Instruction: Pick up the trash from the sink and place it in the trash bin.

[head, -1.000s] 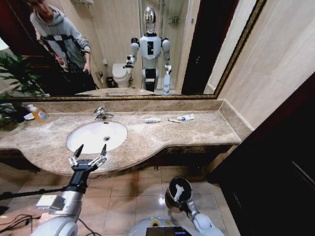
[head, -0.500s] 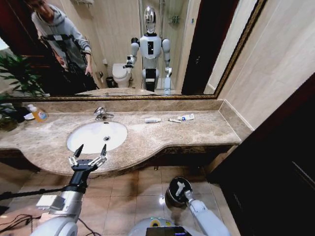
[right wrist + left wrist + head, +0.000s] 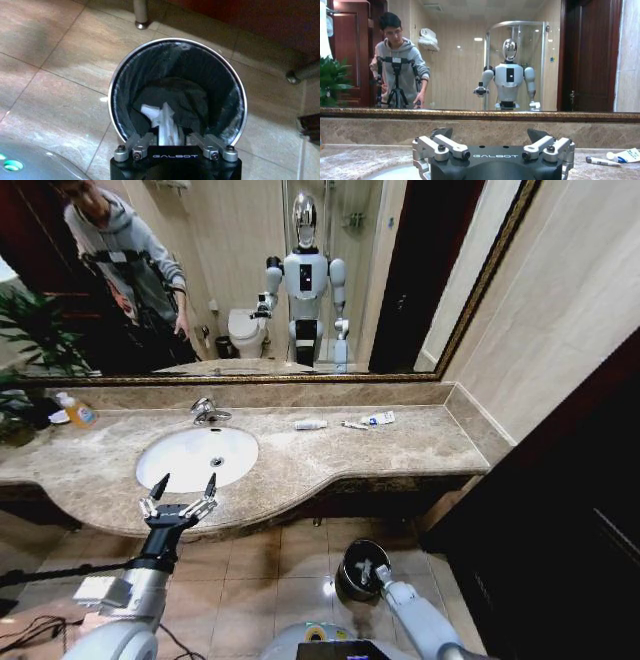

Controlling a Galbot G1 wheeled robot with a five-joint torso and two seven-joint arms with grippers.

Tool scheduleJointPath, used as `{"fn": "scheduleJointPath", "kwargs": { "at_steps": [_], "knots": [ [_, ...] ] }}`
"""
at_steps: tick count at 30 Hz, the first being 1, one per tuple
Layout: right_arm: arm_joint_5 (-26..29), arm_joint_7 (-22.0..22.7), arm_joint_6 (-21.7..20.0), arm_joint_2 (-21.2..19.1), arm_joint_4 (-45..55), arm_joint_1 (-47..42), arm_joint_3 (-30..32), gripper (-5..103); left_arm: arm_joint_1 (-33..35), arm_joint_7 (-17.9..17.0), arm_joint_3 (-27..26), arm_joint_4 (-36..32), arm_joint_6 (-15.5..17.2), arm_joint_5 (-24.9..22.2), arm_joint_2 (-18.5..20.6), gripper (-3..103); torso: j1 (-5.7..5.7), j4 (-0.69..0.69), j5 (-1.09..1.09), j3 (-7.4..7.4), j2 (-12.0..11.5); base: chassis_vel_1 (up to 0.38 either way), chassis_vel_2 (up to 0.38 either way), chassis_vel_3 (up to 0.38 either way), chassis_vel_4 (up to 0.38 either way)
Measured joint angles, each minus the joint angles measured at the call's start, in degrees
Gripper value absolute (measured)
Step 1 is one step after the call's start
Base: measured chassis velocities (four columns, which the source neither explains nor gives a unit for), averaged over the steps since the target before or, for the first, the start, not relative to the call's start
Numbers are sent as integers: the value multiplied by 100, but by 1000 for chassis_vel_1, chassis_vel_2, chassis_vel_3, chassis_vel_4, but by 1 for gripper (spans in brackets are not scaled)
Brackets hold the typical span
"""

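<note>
The right gripper (image 3: 170,144) hangs low over the trash bin (image 3: 116,97) on the tiled floor, its jaws just opening to release a long flat white packet (image 3: 167,127) whose free end points down into the bin's dark liner. From the head view the same gripper (image 3: 366,570) sits right at the bin's shiny rim (image 3: 345,563). The packet looks thin, light and limp, so it should need very little squeeze, and a pinch across its flat faces near one end seems the sensible hold; crushing it matters little, since it is rubbish. More trash lies on the marble tabletop (image 3: 420,442) well to the right of the sink (image 3: 196,456): a short white tube (image 3: 310,424), a smaller slim piece (image 3: 353,425) and a white tube with blue print (image 3: 380,418). These tubes are probably light and smooth, semi-soft in the body, and likely to roll or slip, so gripping across the middle of the body looks safest. The left gripper (image 3: 181,496) waits at the tabletop's front edge before the sink, jaws spread wide and holding nothing.
</note>
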Motion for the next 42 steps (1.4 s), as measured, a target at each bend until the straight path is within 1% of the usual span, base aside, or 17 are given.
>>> {"fn": "scheduleJointPath", "kwargs": {
  "at_steps": [1,2,4,6,7,9,14,17,19,21,22,26,28,30,31,35,42],
  "knots": [
    [0,14,3,-1,0,-11,21,26,0,0,0,0,0,0,0,100,0,0,0,0,0,0,0,0,0],
    [0,28,6,-1,2,-20,36,37,0,0,0,0,0,0,0,100,0,0,1,0,0,0,0,0,0],
    [1,32,7,0,4,-21,38,37,0,0,0,0,0,0,0,100,0,0,1,0,0,0,0,0,0],
    [1,35,7,6,11,-20,39,48,0,0,0,0,0,0,0,100,0,0,1,0,0,0,0,0,0],
    [2,36,7,9,21,-20,41,48,0,0,0,0,0,0,0,100,0,0,1,0,0,0,0,0,0],
    [8,35,7,8,94,-39,43,64,0,0,0,0,0,0,0,100,0,0,1,0,0,0,0,0,0],
    [31,30,7,-14,243,-118,61,74,0,0,0,0,0,0,0,100,0,0,1,0,0,0,0,0,0],
    [72,26,7,-50,508,-270,116,90,0,0,0,0,0,0,0,100,0,0,1,0,0,0,0,0,0],
    [107,22,7,-65,623,-329,140,90,0,0,0,0,0,0,0,100,0,0,1,0,0,0,0,0,0],
    [198,19,135,-108,1019,-536,219,99,0,0,0,0,0,0,0,100,0,0,1,0,0,0,0,0,0],
    [198,19,135,-108,1019,-536,219,99,0,0,0,0,0,0,0,100,0,0,1,0,0,0,0,0,0],
    [203,40,838,-141,1361,-784,350,100,0,0,0,0,0,0,0,100,0,0,0,0,0,0,0,0,0],
    [385,285,1146,-150,1999,-1162,492,100,0,0,0,0,0,0,0,100,0,1,1,0,0,0,0,0,0],
    [734,523,954,-182,3019,-1691,589,100,0,-1,0,0,0,0,0,100,0,0,0,0,0,0,0,0,0],
    [734,523,954,-182,3019,-1691,589,100,0,-1,0,0,0,0,0,100,0,0,0,0,0,0,0,0,0],
    [909,753,493,-119,4750,-2640,831,100,0,0,0,0,0,0,0,100,-1,0,0,-1,0,0,0,0,0],
    [1319,866,151,22,6658,-3627,961,100,0,-1,0,0,0,0,0,100,-1,1,0,-1,0,0,0,0,0]
  ]
}}
